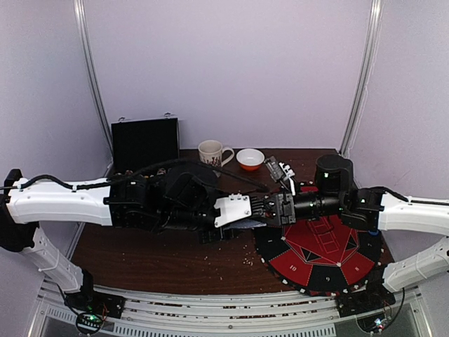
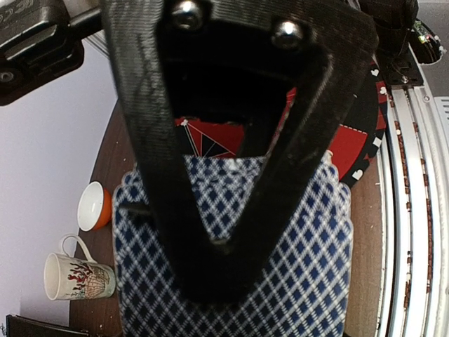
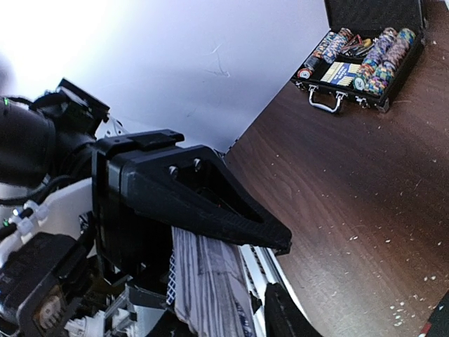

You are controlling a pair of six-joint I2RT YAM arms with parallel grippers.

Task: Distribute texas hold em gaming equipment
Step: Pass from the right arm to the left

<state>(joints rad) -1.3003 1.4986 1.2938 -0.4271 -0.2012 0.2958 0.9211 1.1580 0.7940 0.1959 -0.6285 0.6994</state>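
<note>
Mid-frame in the top view: white-shelled left gripper (image 1: 251, 208) tip to tip with black right gripper (image 1: 276, 208). Between them, a deck of blue-and-white diamond-backed playing cards (image 2: 309, 267), crossed by a black triangular finger (image 2: 161, 182). Cannot tell which jaws clamp it, or how wide either pair stands. Upper right of the right-wrist view: striped round chips (image 3: 382, 53) in an open black case (image 3: 372, 14).
</note>
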